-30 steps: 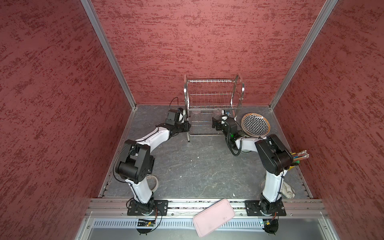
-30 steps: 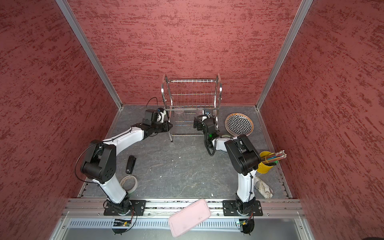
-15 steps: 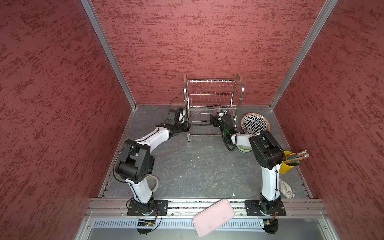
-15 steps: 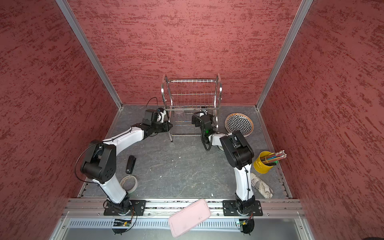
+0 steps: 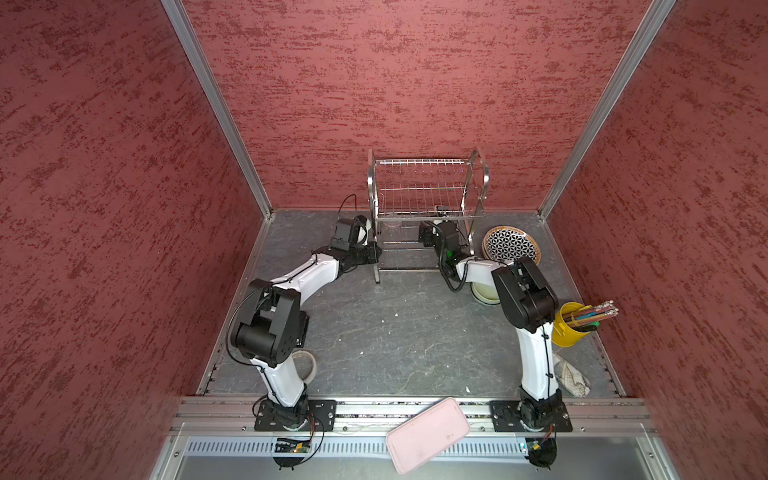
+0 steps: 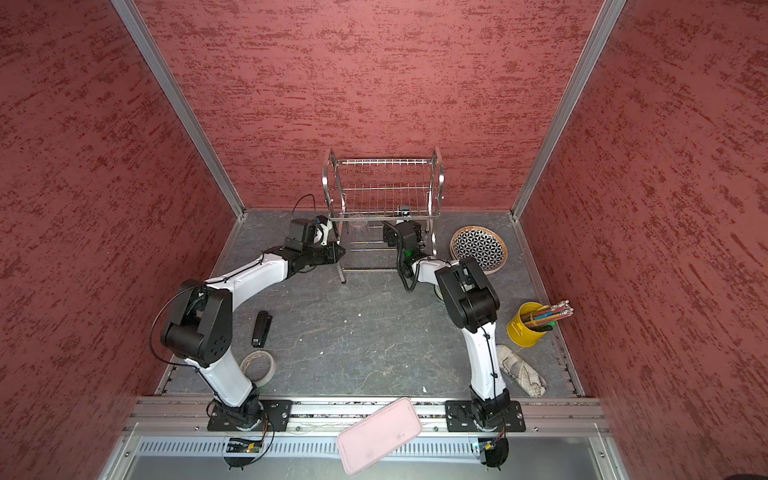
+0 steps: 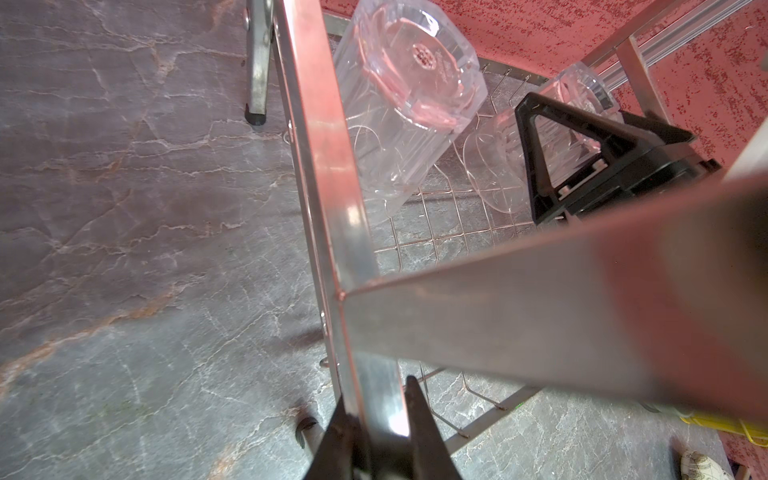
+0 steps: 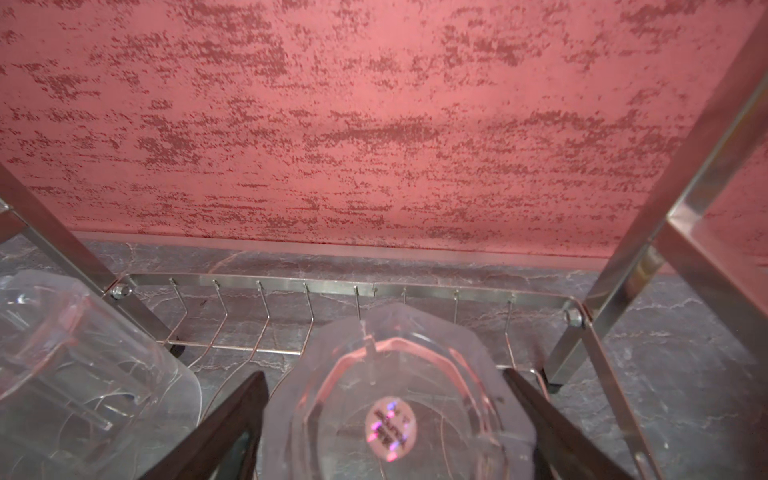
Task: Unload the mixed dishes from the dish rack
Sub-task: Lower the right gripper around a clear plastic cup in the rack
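The steel dish rack (image 5: 424,187) stands against the back wall in both top views. My left gripper (image 7: 376,392) is shut on the rack's front left side bar (image 7: 332,174). Two clear cups stand upside down on the lower tier. My right gripper (image 8: 383,374) reaches in under the upper tier and stands open. Its fingers (image 8: 232,419) sit close on either side of the right-hand cup (image 8: 386,415), which rests on the wires. The other cup (image 7: 399,104) stands to its left. A geometric plate (image 5: 511,245) and a pale green bowl (image 5: 484,293) sit on the floor at the right.
A yellow cup of pencils (image 5: 571,324) and a crumpled cloth (image 6: 521,372) are at the right edge. A black stapler (image 6: 262,328) and a tape roll (image 6: 257,368) lie by the left arm. A pink tray (image 5: 428,434) rests on the front rail.
The right arm has swung left and forward into the rack's lower tier, and its jaws have narrowed around the cup. The left arm has stayed on the rack.
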{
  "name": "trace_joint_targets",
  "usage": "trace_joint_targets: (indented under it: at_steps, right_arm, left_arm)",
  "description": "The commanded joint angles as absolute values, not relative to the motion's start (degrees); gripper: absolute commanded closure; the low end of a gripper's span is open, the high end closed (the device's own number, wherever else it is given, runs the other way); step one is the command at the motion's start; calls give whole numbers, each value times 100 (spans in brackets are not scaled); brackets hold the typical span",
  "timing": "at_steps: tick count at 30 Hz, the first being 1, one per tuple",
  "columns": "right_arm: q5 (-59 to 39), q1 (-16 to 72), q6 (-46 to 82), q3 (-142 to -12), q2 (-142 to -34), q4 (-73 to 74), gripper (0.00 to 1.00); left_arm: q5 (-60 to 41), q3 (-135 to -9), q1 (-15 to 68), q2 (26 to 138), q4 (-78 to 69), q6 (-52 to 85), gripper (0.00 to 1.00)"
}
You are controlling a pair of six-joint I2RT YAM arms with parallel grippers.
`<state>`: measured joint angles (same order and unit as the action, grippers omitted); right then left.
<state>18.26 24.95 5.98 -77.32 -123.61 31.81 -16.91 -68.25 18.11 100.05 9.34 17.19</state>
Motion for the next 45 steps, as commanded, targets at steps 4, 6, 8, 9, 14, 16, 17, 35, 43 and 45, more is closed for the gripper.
trace_joint_targets:
  at_steps: [4,6,8,9,14,16,17,35,43,45]
  right_arm:
    - [1895,2474,676,-7767,-12353,3080,24]
    - [1857,2474,708,-7679,-12293,3116,30]
    - [1854,2478,733,-7590,-12246,3164,34]
    - [1858,2479,737,-7562,-12230,3180,35]
    - [1846,2479,771,-7415,-12100,3219,44]
    - [1799,2473,779,-7334,-12018,3267,47]
    - [1766,2481,779,-7273,-11974,3303,47]
    - [935,2505,1758,-6478,-11065,3466,57]
    - [617,2497,2398,-6371,-10724,3484,59]
    - [518,2505,2573,-6250,-10613,3543,59]
  left_arm:
    - [-1767,-6925,1714,9721,890,1806,83]
    - [-1789,-6926,1714,9733,888,1803,83]
    - [-1785,-6914,1714,9738,879,1802,83]
    - [-1784,-6904,1714,9731,872,1809,83]
    - [-1784,-6891,1714,9729,861,1819,83]
    - [-1784,-6898,1714,9747,861,1819,83]
    - [-1789,-6899,1714,9762,864,1831,83]
    - [-1767,-6909,1722,9826,843,1846,83]
    - [-1740,-6907,1731,9825,844,1837,82]
    - [-1732,-6913,1731,9835,859,1828,82]
